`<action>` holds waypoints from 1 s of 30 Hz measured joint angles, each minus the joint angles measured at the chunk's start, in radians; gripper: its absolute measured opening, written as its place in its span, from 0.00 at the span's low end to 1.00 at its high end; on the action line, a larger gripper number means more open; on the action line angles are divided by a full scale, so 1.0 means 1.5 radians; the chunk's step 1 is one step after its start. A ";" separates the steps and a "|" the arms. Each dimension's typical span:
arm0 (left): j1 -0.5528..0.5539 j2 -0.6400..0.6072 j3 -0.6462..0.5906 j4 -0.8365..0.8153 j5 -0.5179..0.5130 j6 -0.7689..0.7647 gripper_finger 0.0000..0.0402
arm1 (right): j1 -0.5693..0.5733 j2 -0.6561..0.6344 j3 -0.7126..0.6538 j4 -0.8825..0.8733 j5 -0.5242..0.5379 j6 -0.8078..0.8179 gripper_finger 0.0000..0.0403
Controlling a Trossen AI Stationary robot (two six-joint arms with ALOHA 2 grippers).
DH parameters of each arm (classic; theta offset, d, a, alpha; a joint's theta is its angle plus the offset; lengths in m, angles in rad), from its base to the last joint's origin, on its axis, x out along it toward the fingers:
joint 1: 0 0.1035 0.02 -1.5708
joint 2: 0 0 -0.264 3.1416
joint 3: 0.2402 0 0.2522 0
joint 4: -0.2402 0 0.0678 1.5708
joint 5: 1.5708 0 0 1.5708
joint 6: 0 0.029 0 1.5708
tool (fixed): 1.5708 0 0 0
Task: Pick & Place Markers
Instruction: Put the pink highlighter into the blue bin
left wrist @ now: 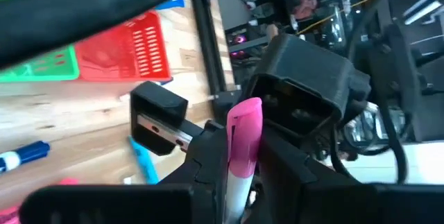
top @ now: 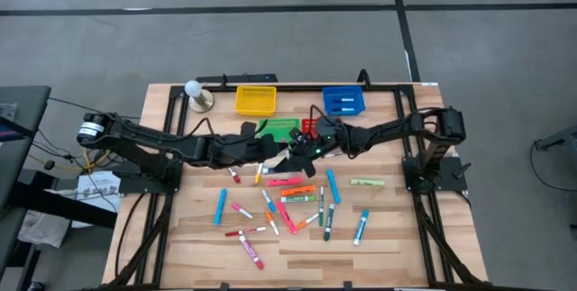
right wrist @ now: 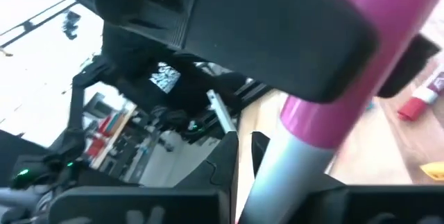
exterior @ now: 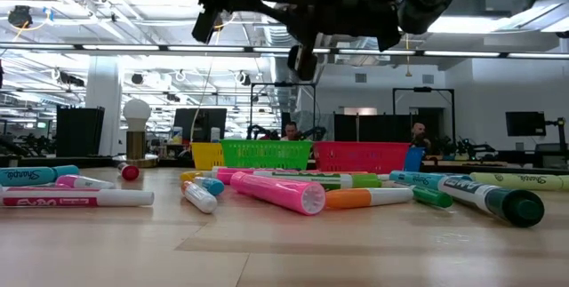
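Note:
A marker with a pink cap (left wrist: 244, 130) and a white barrel (right wrist: 281, 172) hangs in the air over the middle of the table, between my two grippers. They meet there nose to nose. My left gripper (top: 281, 157) comes from the table's left and is shut on the marker. My right gripper (top: 300, 155) comes from the right and is nearly shut beside the same marker, not holding it. Many other markers (top: 290, 203) lie flat and scattered on the wooden table (top: 406, 237) below and in front of them. My left gripper pinches the marker's white barrel (left wrist: 236, 182) just below the pink cap, between its two fingers, which lie across it. The cap end sticks out free past the fingers, and the marker is lifted clear of the table. My right gripper has the white barrel (right wrist: 274, 182) in front of its two nearly closed fingers, not between them. It comes about level from the table's right. A dark part of the other gripper (right wrist: 277, 37) covers the cap.
Along the far side stand a yellow basket (top: 255, 100) and a blue basket (top: 343, 102). A green basket (top: 278, 129) and a red one (top: 309, 127) sit just behind the grippers. A white bulb on a stand (top: 196, 94) is at the far left. Bare wood lies near the front edge.

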 joint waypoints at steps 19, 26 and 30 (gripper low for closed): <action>-0.011 0.002 -0.001 -0.018 0.026 0.011 0.18 | -0.014 -0.013 -0.001 -0.008 -0.040 -0.005 0.12; -0.011 0.002 -0.001 -0.018 0.032 0.012 0.18 | -0.023 -0.013 -0.001 -0.014 -0.069 -0.004 0.04; -0.011 0.002 -0.001 -0.018 0.032 0.008 0.18 | -0.023 -0.013 -0.001 -0.012 -0.070 -0.004 0.07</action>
